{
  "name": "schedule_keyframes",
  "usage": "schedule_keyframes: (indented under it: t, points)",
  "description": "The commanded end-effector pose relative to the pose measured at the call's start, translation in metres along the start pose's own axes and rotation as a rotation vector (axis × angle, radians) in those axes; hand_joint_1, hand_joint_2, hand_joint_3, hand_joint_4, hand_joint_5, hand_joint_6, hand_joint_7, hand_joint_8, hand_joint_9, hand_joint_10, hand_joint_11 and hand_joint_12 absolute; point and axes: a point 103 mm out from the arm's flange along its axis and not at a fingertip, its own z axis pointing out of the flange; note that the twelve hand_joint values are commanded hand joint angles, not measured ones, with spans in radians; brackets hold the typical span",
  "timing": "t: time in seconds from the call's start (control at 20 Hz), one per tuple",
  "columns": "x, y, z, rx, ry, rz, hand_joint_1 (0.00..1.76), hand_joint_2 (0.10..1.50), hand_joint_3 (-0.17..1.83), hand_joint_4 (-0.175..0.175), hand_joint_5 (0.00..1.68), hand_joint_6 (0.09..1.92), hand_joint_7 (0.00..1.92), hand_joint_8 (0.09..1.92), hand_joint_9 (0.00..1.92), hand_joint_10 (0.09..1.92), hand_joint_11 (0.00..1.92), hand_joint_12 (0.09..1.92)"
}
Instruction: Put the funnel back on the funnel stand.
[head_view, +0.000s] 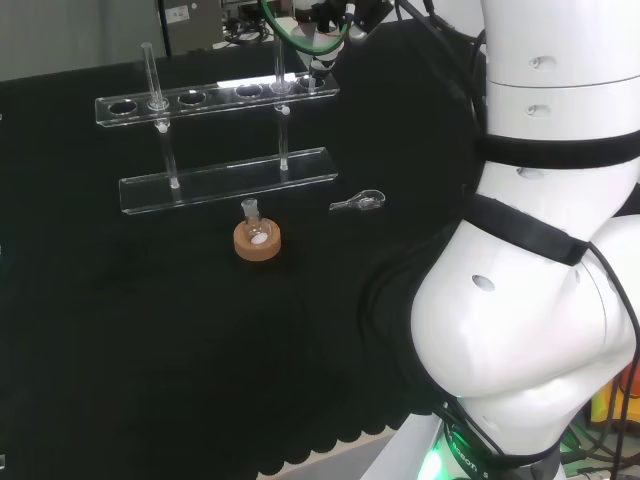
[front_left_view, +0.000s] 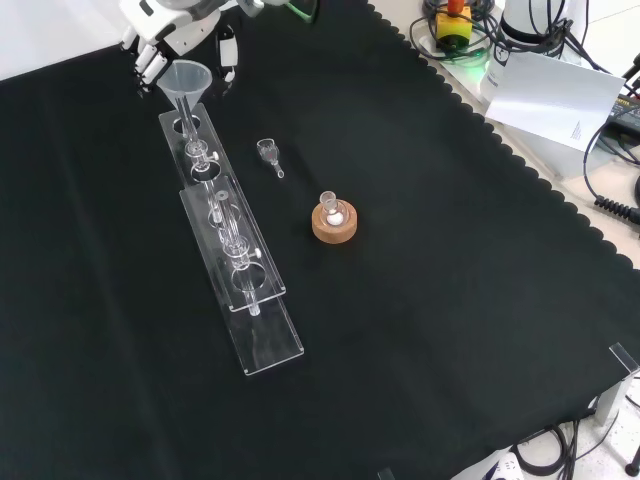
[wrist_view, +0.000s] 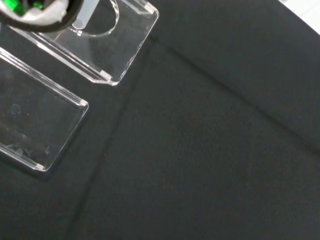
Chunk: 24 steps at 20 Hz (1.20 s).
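In the front view a clear funnel (front_left_view: 185, 82) hangs over the far end hole of the clear funnel stand (front_left_view: 238, 285), its stem reaching down to that hole. The hand (front_left_view: 165, 25) is above it, with fingers (front_left_view: 149, 62) at one side of the rim and the thumb (front_left_view: 228, 55) at the other. The wrist view has the funnel stem (wrist_view: 82, 17) with its tip at the edge of the hole in the stand's top plate (wrist_view: 125, 40), under a blurred part of the hand (wrist_view: 45, 17). Seen from the head camera, the hand (head_view: 325, 25) is over the right end of the stand (head_view: 215, 100).
A small flask on a cork ring (front_left_view: 333, 220) (head_view: 257, 240) stands in front of the stand. Between it and the hand lies a small clear glass piece (front_left_view: 268, 152) (head_view: 358, 203). A thin glass tube (head_view: 150, 72) stands in the stand near its left end in the head view.
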Motion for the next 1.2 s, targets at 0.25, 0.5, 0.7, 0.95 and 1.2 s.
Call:
schedule_keyframes:
  t: [0.25,0.5,0.7,0.95,1.2]
  points:
    - [-0.001,0.003,0.01,0.036,0.005,0.006,0.84,0.77,0.64,0.006,0.68,0.94,0.71,0.72,0.92,0.48,0.59,1.21]
    - [-0.001,0.003,0.013,0.057,0.011,0.004,0.79,0.68,0.66,-0.037,0.37,0.58,0.49,0.73,0.74,0.54,0.47,1.28]
    - [0.001,0.002,0.012,0.055,0.018,0.007,0.76,0.65,0.64,-0.045,0.32,0.26,0.34,0.71,0.61,0.61,0.4,1.31]
    - [-0.001,-0.002,0.012,0.061,0.015,0.018,0.75,0.63,0.62,-0.045,0.3,0.14,0.27,0.69,0.54,0.62,0.35,1.32]
    - [-0.003,-0.007,0.009,0.06,0.02,0.031,0.73,0.62,0.61,-0.046,0.26,0.09,0.21,0.68,0.5,0.63,0.32,1.33]
